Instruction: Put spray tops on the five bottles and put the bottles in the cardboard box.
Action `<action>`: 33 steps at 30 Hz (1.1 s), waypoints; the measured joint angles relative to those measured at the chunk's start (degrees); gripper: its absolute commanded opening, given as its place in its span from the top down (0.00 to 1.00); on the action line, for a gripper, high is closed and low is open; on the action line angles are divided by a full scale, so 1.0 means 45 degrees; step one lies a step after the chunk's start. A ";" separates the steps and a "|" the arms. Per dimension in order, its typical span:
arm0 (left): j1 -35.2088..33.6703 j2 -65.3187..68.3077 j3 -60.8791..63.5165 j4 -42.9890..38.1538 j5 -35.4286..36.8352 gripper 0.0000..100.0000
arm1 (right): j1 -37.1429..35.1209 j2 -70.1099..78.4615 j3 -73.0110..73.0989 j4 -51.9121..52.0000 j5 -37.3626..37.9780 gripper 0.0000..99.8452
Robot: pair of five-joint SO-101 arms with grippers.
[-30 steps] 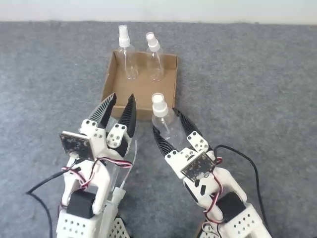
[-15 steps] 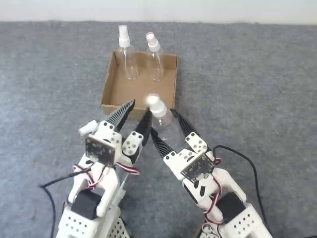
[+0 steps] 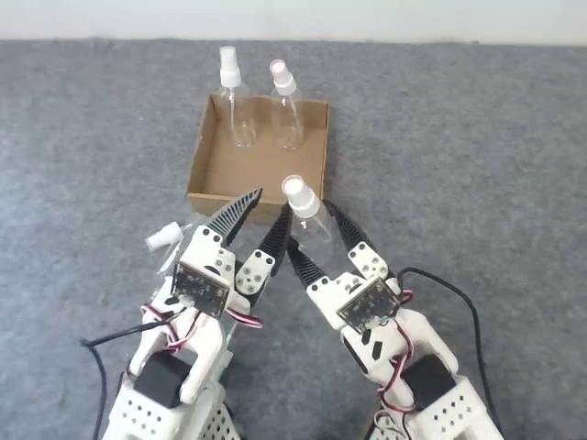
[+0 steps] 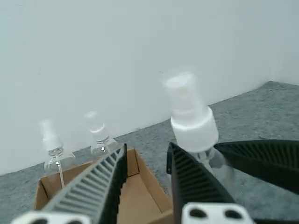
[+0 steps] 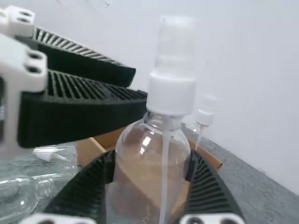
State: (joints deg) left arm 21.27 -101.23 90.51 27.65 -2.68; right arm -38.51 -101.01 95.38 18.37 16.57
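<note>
Your right hand (image 3: pixel 310 225) is clamped on an upright bottle (image 5: pixel 149 172) near the cardboard box (image 3: pixel 197 174). Your left hand (image 3: pixel 271 203) has its fingers spread, just beside that bottle's spray top (image 3: pixel 295 192).

No text, label, brand, number or sign can be read. Any bottle (image 3: pixel 240 119), the box (image 3: pixel 196 170) and the arms (image 3: pixel 163 383) carry no legible print.
</note>
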 measured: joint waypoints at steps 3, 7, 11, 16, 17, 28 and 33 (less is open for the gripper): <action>-0.0117 0.0020 0.0039 0.0000 -0.0059 0.91 | 0.0430 0.0000 0.0000 0.0000 0.0000 0.99; -0.1270 0.0176 0.0059 0.0020 0.0000 0.90 | 0.0625 -0.0078 0.0000 0.0000 0.0000 0.99; -0.2247 0.0176 0.0039 0.0020 0.0879 0.90 | 0.0664 -0.0078 0.0000 0.0000 0.0000 0.99; -0.3673 0.0176 -0.0488 0.0020 0.1836 0.90 | 0.0664 -0.0078 0.0000 0.0000 -0.0137 0.99; -0.3985 0.0176 -0.0567 0.0020 0.2032 0.90 | 0.0664 -0.0078 0.0000 0.0000 -0.0410 0.99; -0.7951 0.0156 -0.0547 0.0547 0.3126 0.90 | 0.2344 -0.0098 0.0000 0.0000 -0.2305 0.99; -0.9612 0.0176 -0.0098 0.0625 0.3223 0.90 | 0.2266 -0.0098 0.0000 0.0000 -0.2305 0.99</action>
State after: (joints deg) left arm -21.98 -100.44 90.07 30.46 11.82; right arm -28.31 -101.45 95.38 18.37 6.20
